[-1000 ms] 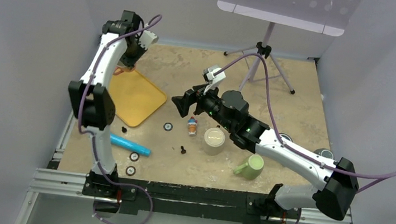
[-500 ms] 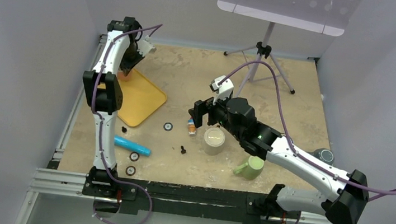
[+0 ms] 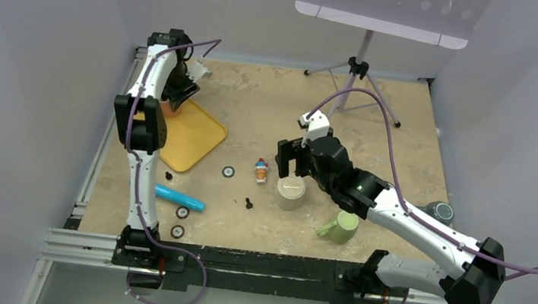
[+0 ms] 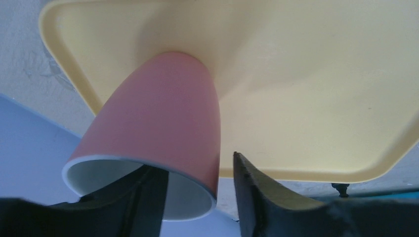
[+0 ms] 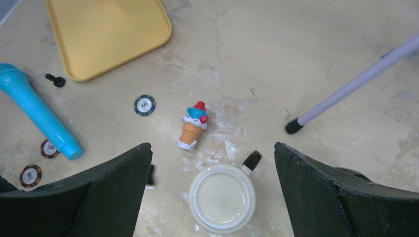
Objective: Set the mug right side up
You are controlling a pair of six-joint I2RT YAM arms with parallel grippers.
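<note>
**Near row.** Two poker chips [image 3: 177, 231] lie at 1 o'clock from the left arm's base, with a blue tube [image 3: 179, 199] just beyond them. A green mug [image 3: 339, 226] stands near the right arm's forearm, at 4 o'clock from the cream mug and apart from it.

**Middle.** The cream mug [image 5: 222, 197] stands on the bare table at mid-table.
- A small black peg [image 3: 249, 202] lies at 8 o'clock from it.
- An ice-cream cone toy [image 5: 193, 126] lies on its side at 11 o'clock, near but apart.
- A third chip [image 3: 228, 171] lies further out at 10 o'clock.

Nothing touches the mug.

**Cream mug, appearance.** It is pale and round. The upper face is a flat, shallow disc inside a raised ring, which seems to be the base facing up. In the wrist view a dark handle stub shows at 1 o'clock.

**Right gripper** [image 5: 212, 148]. It hangs above the cream mug with its jaws spread wide and nothing between them.

**Far left.** On the yellow tray [image 3: 198, 144] the left gripper [image 4: 197, 187] is opening at the rim of a pink mug [image 4: 158, 113], with one finger inside the mouth and one outside. The mouth faces the wrist camera and the base points at the tray.

**Far.** A tripod stand [image 3: 357, 70] stands at 1 o'clock from the cream mug.
</note>
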